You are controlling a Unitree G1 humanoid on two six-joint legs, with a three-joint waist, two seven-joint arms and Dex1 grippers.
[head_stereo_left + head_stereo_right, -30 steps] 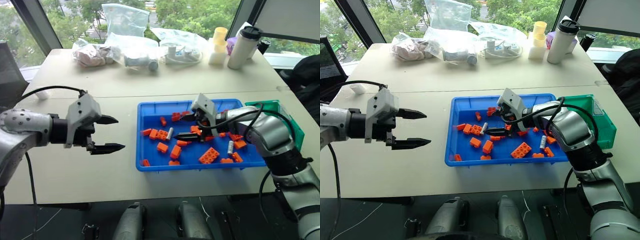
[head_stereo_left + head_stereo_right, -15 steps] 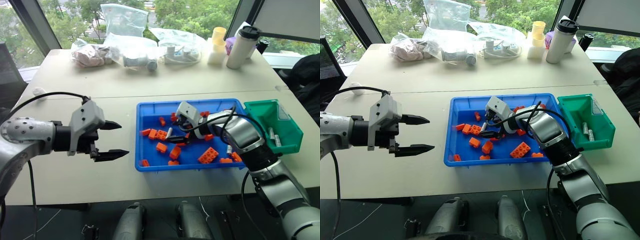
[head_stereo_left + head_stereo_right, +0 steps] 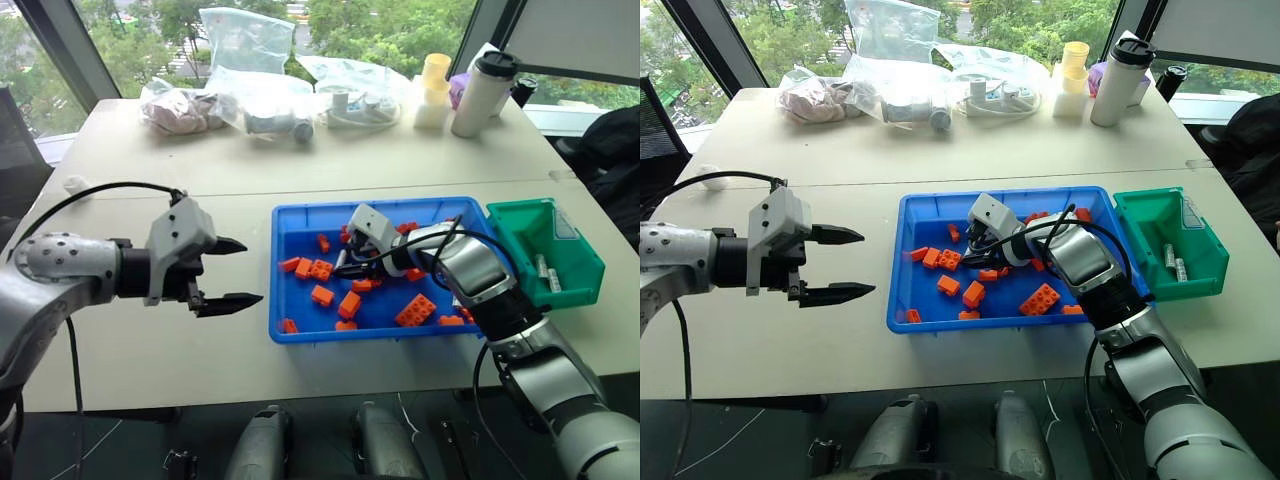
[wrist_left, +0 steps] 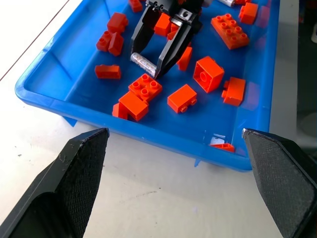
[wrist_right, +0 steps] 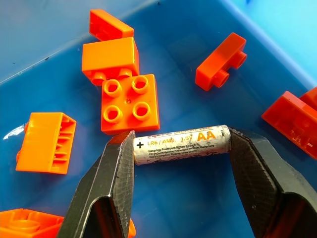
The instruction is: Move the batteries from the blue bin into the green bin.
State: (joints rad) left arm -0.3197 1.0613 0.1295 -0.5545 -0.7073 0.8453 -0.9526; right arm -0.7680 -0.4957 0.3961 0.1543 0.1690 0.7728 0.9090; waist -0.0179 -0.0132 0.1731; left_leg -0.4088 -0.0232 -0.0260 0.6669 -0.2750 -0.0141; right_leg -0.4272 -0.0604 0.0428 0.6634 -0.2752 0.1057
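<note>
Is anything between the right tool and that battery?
Nothing visible: the right tool has one finger at each end of the battery, lying on the blue bin floor beside orange bricks.

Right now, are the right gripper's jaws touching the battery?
Touching. In the right wrist view, the right gripper has both jaws pressed against the ends of the battery, no gap visible.
</note>
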